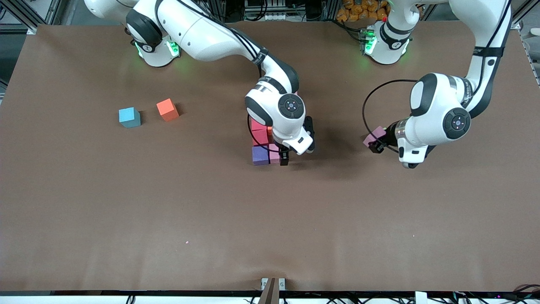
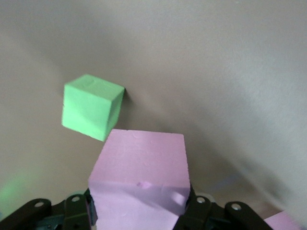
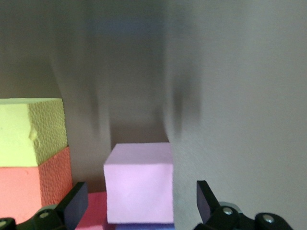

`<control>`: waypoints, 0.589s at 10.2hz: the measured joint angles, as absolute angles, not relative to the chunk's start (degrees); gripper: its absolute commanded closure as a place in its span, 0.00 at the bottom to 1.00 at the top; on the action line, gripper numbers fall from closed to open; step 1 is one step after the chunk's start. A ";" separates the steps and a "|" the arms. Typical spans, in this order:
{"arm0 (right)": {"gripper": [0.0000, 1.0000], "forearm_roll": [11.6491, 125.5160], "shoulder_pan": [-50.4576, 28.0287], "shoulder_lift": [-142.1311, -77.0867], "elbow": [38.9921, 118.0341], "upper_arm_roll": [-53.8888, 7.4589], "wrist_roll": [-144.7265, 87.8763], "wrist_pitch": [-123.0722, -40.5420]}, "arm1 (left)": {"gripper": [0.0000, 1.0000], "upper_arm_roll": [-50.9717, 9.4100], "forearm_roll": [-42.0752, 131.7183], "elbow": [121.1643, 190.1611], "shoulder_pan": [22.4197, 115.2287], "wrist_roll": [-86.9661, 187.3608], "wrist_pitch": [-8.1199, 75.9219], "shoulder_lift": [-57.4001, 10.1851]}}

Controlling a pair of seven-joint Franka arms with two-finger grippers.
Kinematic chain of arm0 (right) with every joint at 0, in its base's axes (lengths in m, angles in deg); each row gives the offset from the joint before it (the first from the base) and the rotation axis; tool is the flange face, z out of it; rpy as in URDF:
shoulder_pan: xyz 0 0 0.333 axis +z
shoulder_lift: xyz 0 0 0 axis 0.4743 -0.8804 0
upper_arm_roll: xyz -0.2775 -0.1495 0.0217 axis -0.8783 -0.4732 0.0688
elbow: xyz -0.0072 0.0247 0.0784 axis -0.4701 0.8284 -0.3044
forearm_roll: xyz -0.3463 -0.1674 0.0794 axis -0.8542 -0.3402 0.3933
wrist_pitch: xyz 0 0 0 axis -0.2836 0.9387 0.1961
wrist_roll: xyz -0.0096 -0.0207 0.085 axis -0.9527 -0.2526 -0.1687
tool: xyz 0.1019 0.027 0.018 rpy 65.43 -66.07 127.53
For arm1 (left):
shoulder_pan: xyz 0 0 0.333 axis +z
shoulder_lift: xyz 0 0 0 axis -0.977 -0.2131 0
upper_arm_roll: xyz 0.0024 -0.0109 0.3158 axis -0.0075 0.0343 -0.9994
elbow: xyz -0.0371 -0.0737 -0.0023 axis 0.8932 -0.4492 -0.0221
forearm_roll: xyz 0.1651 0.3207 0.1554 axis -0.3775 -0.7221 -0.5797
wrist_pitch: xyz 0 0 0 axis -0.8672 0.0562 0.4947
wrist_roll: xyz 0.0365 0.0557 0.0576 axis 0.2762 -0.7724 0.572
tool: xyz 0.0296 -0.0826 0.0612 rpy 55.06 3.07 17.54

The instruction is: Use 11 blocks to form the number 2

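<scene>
A cluster of abutting blocks lies mid-table, largely hidden under the right arm's hand: a purple block (image 1: pixel 260 155), a pink block (image 1: pixel 274 156) beside it, and red ones (image 1: pixel 258 136) farther from the front camera. My right gripper (image 1: pixel 284 159) is above that pink block (image 3: pixel 139 182), open, its fingers (image 3: pixel 74 203) on either side with gaps. A yellow block (image 3: pixel 31 129) and a red one (image 3: pixel 26 187) stand alongside. My left gripper (image 1: pixel 376 142) hangs over bare table toward the left arm's end, shut on another pink block (image 2: pixel 139 177). A blue block (image 1: pixel 129 117) and an orange block (image 1: pixel 168 109) lie apart toward the right arm's end.
A green cube (image 2: pixel 91 106) rests on the table past the held pink block in the left wrist view; it does not show in the front view. The brown table (image 1: pixel 270 219) stretches bare toward the front camera.
</scene>
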State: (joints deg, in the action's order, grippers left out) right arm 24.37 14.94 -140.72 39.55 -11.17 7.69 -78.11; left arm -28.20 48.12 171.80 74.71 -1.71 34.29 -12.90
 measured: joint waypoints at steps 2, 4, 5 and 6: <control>0.00 24.49 11.44 -139.61 39.41 -11.58 7.65 -77.47 | 1.00 -28.10 49.93 170.07 71.78 -14.14 39.94 -16.32; 0.00 24.52 4.81 -138.49 39.25 -11.86 7.73 -77.42 | 1.00 -27.97 51.99 169.75 67.17 -25.49 50.16 -20.20; 0.00 24.54 0.70 -137.98 39.14 -11.92 7.79 -77.43 | 1.00 -27.83 52.23 169.37 65.02 -30.60 54.84 -22.28; 0.00 24.55 -3.59 -137.40 39.06 -11.91 7.94 -77.43 | 1.00 -27.32 52.47 168.19 63.37 -35.62 58.02 -24.52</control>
